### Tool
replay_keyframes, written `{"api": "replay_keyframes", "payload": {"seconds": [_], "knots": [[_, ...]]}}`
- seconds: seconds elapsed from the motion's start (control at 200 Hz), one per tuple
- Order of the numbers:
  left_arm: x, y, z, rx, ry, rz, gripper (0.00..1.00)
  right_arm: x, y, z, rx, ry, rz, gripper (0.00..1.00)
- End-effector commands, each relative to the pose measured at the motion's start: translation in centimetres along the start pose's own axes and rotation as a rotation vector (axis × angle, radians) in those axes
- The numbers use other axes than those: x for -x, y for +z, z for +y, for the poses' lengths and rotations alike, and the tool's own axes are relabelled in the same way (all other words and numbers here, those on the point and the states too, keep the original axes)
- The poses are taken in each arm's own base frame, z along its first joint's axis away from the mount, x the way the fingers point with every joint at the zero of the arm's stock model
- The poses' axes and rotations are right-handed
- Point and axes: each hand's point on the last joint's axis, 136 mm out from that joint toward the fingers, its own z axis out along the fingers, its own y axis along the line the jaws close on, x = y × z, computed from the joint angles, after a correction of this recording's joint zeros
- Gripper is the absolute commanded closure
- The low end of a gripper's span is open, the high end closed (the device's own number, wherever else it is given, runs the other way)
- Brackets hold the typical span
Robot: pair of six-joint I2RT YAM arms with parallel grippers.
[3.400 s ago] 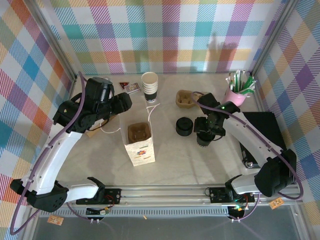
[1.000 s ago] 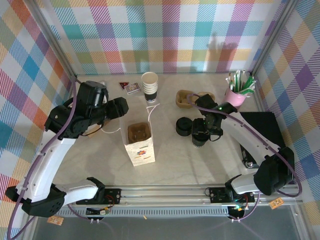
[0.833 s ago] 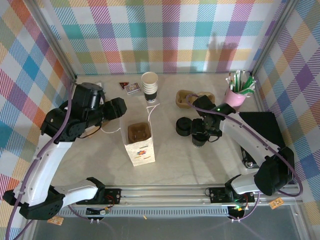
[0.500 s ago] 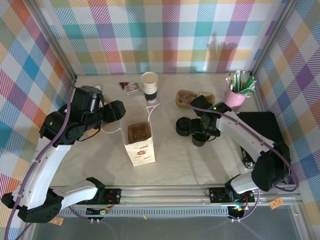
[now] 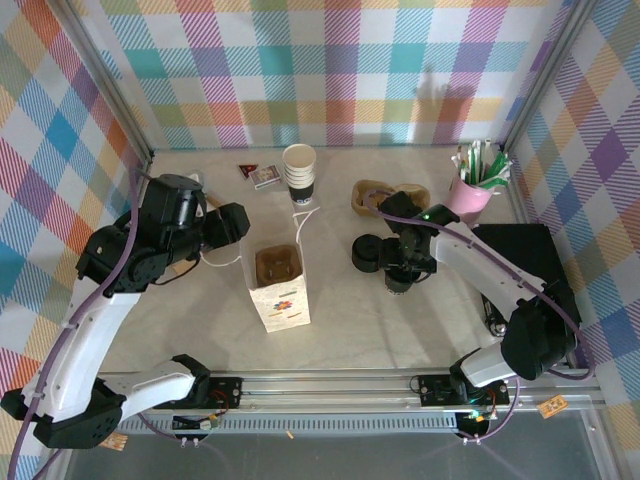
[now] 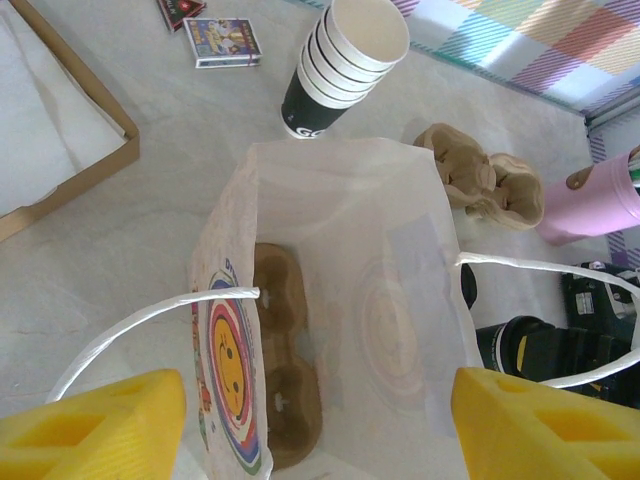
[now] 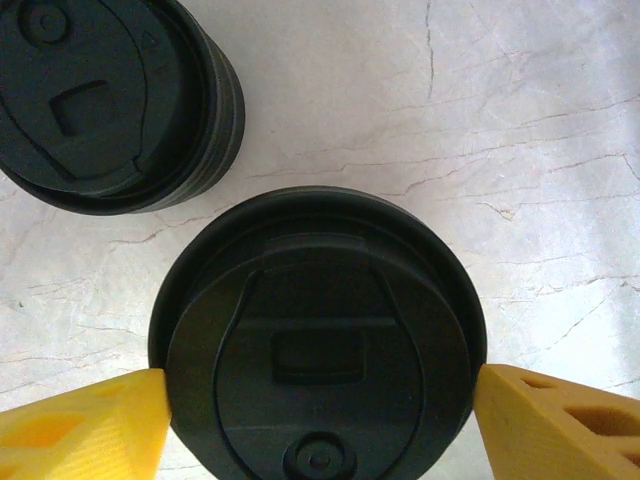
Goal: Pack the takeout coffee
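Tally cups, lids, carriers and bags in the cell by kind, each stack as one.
Lidded coffee: 1
Cup stack: 1
Pink cup: 1
Lid stack: 1
Bag: 1
Carriers: 2, one bagged, one loose
Total: 7

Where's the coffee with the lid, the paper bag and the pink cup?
takeout coffee (image 7: 318, 365): right wrist view, middle of its black lid.
paper bag (image 5: 281, 300): top view, its printed front wall.
pink cup (image 5: 467, 193): top view, its pink side wall.
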Motion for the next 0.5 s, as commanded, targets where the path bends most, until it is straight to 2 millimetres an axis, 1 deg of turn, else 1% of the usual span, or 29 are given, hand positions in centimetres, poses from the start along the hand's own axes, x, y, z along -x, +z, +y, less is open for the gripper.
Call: {"api": "replay_keyframes", "payload": {"seconds": [0.0, 0.255, 0.495], "knots": [[-0.9, -0.1, 0.6, 0.018, -0.001, 0.025, 0.30, -0.8, 1.0, -0.1, -0.018, -0.013, 0.035, 0.20], [-1.1, 0.0, 0.6, 0.014, 0.001, 0.031, 0.30, -1.0, 1.6, 0.0, -0.027, -0.027, 0.051, 0.21], [-1.3, 0.0, 0.9, 0.021, 0.002, 0.032, 0.30, -1.7, 2.6, -0.4, -0.048, -0.048, 0.076, 0.21]]}}
